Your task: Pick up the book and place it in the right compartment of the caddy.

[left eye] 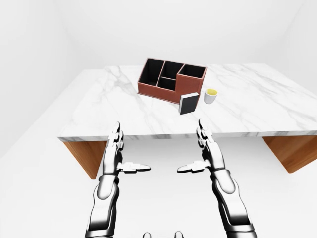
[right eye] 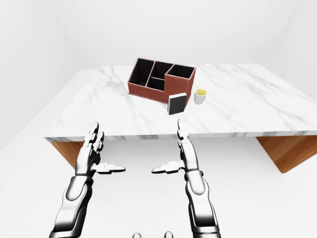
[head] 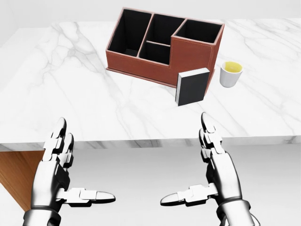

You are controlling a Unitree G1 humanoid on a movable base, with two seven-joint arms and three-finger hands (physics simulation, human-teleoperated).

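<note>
The marble table (head: 70, 94) spans the head view, its near edge just above my hands. On it, toward the upper right, stands my target, the red-brown caddy (head: 162, 66), with four black-lined wells; the right compartment (head: 197, 30) is the tall one at its right end and appears empty. The book (head: 193, 86), dark-covered with a pale page edge, stands upright, touching or nearly touching the caddy's near wall below that compartment. A small white cup (head: 231, 74) of yellow liquid sits just beside the book, on its right. My left hand (head: 59, 174) and right hand (head: 214, 167) hover below the table edge, well apart from the book, each with fingers straight and thumb spread inward, holding nothing.

Step in hand, as I judge it: approach, with no grasp begun. The next move calls for my right hand to reach over the edge, close on the book's sides without knocking the cup, then lift it clear of the tall wall.
</note>
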